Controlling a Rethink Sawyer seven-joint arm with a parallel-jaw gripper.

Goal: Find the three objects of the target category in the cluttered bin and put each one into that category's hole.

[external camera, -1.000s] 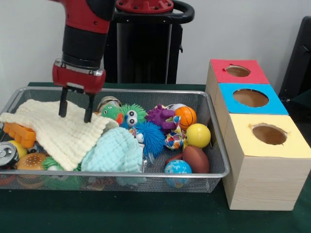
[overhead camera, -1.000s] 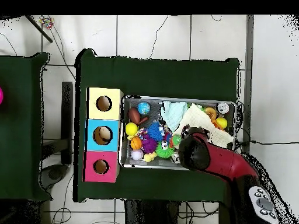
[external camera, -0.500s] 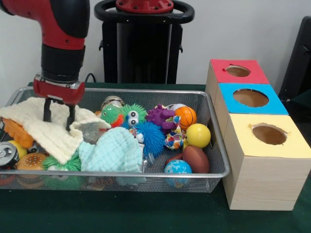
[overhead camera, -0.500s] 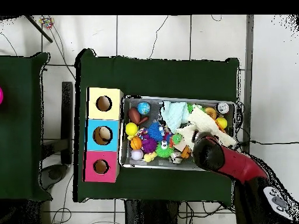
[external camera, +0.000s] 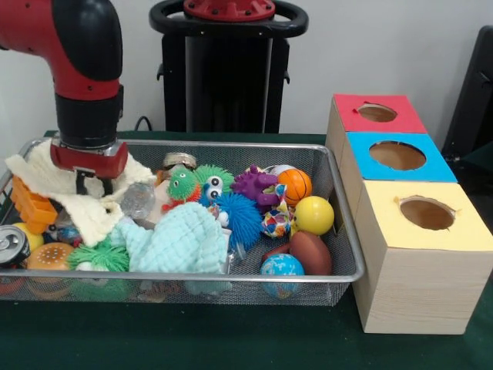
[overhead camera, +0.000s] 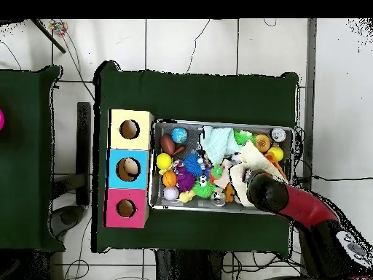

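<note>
A wire bin [external camera: 231, 144] holds mixed toys and two cloths. My gripper [external camera: 92, 185] is low at the bin's left end, shut on the cream cloth [external camera: 92, 214], which is bunched around its fingers. A light blue cloth [external camera: 181, 239] lies in the middle front. Balls lie at the right end: a basketball [external camera: 294, 185], a yellow ball [external camera: 313, 214], a brown football [external camera: 310, 252] and a globe ball [external camera: 281, 270]. Three boxes with holes stand beside the bin: red [external camera: 377, 116], blue [external camera: 397, 156], yellow [external camera: 426, 216]. In the overhead view the arm [overhead camera: 269, 193] covers the gripper.
A soda can [external camera: 11, 245], a burger toy [external camera: 50, 258] and an orange block [external camera: 31, 204] sit at the bin's left front. Spiky toys, green [external camera: 185, 185], blue [external camera: 239, 216] and purple [external camera: 254, 185], fill the middle. A tin can [external camera: 179, 160] lies by the far wall.
My gripper closed on the cream cloth and dragged it toward the bin's left end. The cloth bunched up, baring a clear object, a spiky green toy and more of the light blue cloth.
</note>
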